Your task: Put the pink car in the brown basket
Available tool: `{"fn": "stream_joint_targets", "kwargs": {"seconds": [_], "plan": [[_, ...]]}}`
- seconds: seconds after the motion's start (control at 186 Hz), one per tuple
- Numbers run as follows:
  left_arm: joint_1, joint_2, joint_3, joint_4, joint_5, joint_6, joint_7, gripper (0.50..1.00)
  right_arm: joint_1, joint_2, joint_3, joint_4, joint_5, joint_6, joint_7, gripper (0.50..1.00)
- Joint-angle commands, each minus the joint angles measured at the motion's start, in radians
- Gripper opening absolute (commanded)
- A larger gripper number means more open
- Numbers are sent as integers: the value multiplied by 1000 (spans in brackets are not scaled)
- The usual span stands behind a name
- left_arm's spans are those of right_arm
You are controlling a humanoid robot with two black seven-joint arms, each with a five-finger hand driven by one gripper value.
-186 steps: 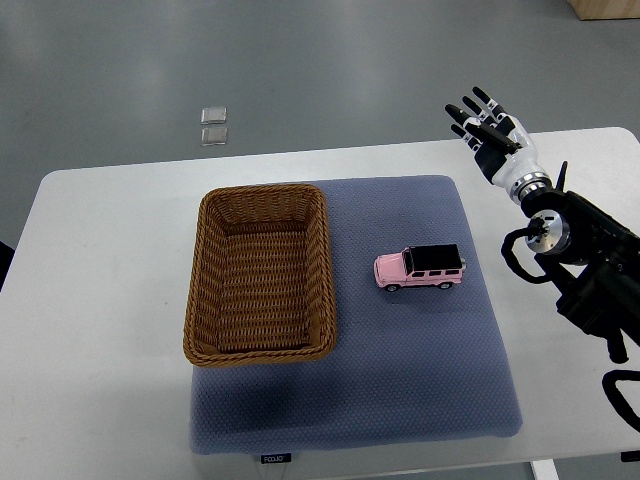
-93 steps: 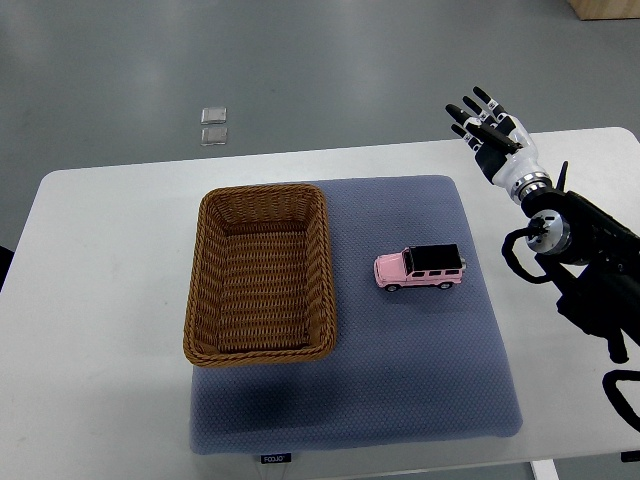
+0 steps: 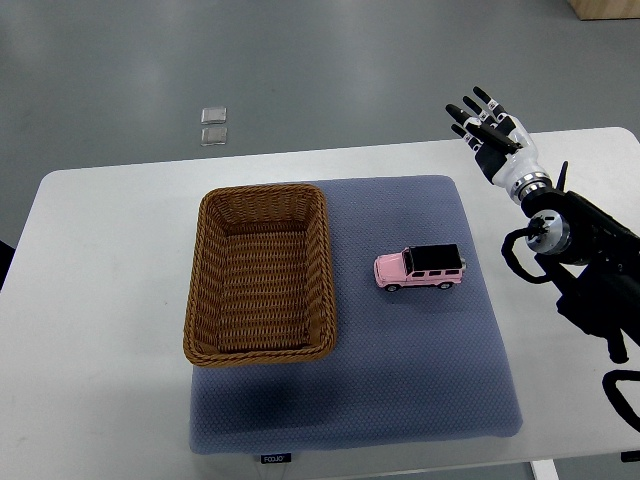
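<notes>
Right hand (image 3: pixel 490 135) raised, fingers (image 3: pixel 470 110) spread wide (seemingly empty), well apart from pink car (image 3: pixel 420 268).

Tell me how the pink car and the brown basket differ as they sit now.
The pink car is small, smooth and pink with a black roof; the brown basket is far larger, woven and brown. The car is a closed solid shape; the basket is an open, empty tray. The car's length runs left-right, the basket's runs near-far. Both rest on the blue mat, apart.

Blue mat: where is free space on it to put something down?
Free: the wide strip of blue mat in front of the brown basket and pink car, and the patch behind the car. The left side is filled by the basket.
</notes>
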Motion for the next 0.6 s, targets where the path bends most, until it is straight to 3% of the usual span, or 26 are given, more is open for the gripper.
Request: {"fn": "stream_joint_targets", "kwargs": {"seconds": [0.0, 0.327, 0.595], "plan": [[0, 0, 0, 0, 0, 0, 0, 1000, 2, -3, -3, 2, 0, -1, -3, 909], [0, 0, 0, 2, 0, 0, 0, 1000, 22, -91, -136, 112, -25, -50, -12, 909], [0, 0, 0, 0, 0, 0, 0, 1000, 152, -312, -494, 290, -272, -12, -13, 909]]}}
